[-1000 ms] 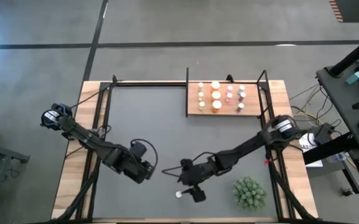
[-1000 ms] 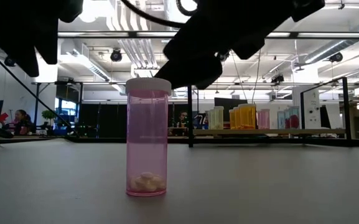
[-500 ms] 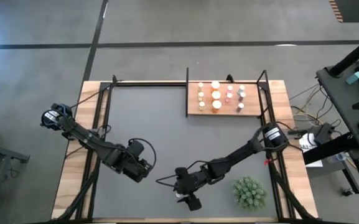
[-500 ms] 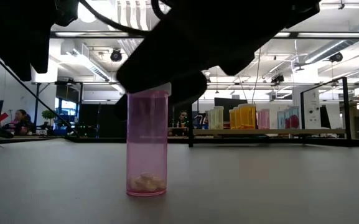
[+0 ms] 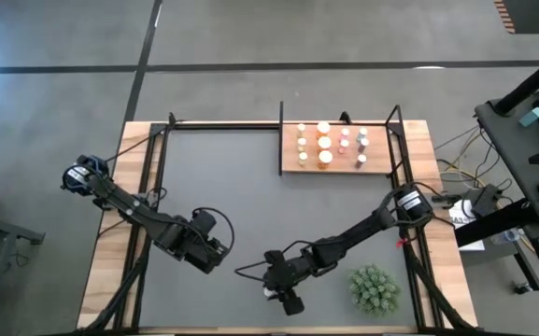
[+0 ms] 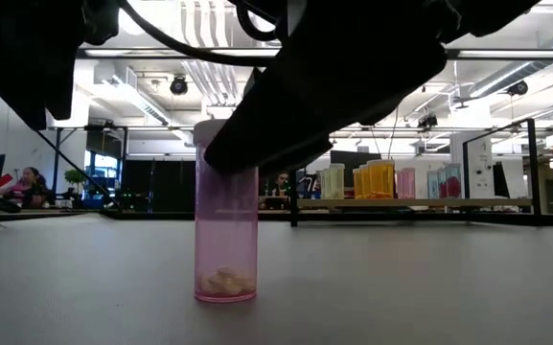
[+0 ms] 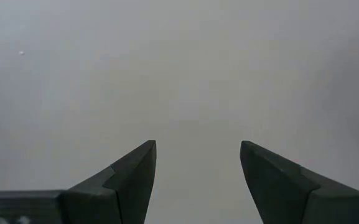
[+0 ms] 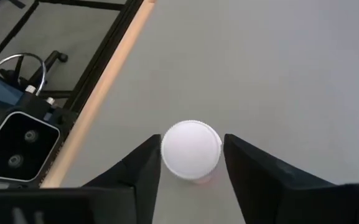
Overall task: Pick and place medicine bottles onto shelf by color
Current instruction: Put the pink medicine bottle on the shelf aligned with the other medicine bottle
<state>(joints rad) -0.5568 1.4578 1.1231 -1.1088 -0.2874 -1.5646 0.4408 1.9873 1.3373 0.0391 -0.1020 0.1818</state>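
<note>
Bottle (image 8: 191, 150) between right pincer (image 8: 191, 163) fingers (upright)

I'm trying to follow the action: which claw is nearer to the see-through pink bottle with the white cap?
The right claw: its fingers sit either side of the pink bottle, at the cap. The left claw waits off to the bottle's side over bare grey mat, holding nothing.

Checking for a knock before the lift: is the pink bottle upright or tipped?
Upright. The pink bottle stands on its base on the mat, pills settled at its bottom, its white cap between the right gripper fingers.
</note>
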